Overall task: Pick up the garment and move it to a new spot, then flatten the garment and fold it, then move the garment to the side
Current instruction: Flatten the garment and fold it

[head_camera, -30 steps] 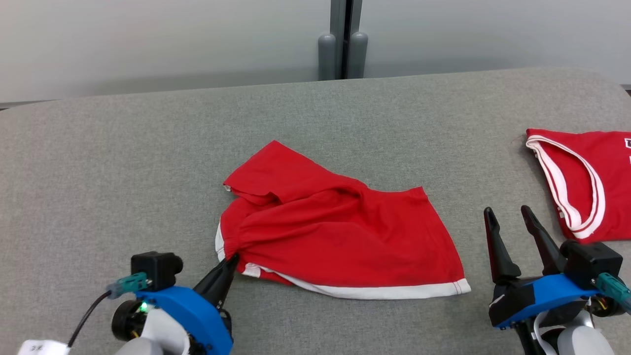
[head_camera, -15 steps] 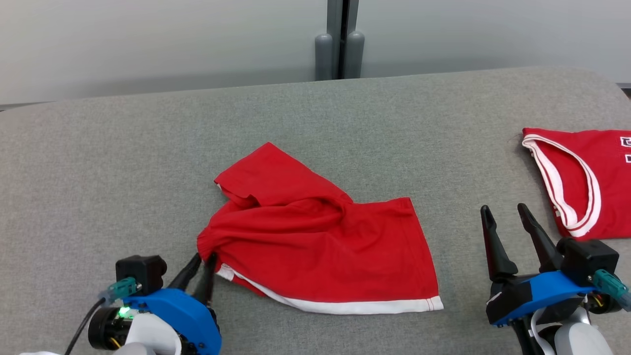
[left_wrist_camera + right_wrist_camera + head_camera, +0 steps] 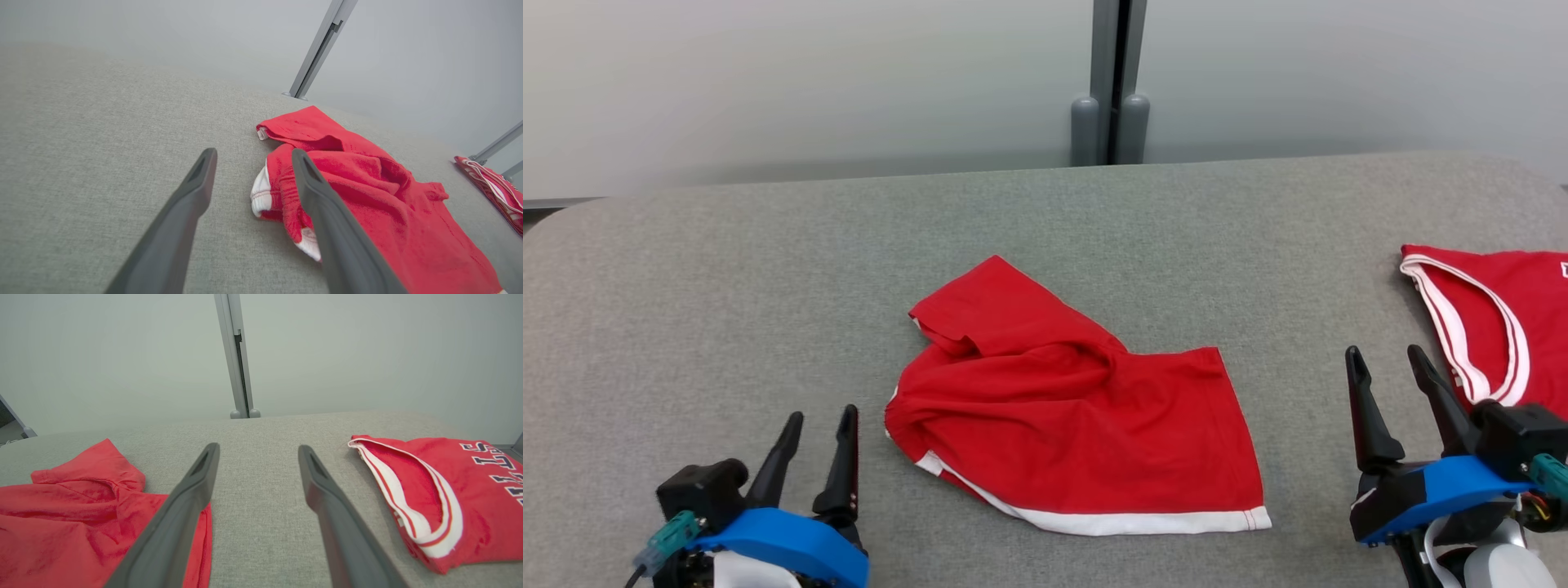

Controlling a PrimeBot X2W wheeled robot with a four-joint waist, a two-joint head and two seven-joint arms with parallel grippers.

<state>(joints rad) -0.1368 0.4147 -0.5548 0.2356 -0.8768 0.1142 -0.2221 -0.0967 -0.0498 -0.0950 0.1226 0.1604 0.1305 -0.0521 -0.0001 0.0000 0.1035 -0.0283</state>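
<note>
Left gripper [image 3: 823, 414] has let go of the crumpled red cloth garment with white trim [image 3: 1078, 425] it was pinching by the bunched corner a second ago, and now sits backed off just beside that corner, fingers spread and empty. Garment's lying mid-way across the grey fabric-covered table [image 3: 727, 286], rumpled with one flap folded over, which I'd guess puts it in reach of both arms for flattening. Right gripper [image 3: 1384, 351] hangs wide and empty between it and a second red garment with white-striped trim [image 3: 1494, 310] at the right edge, probably just waiting its turn.
</note>
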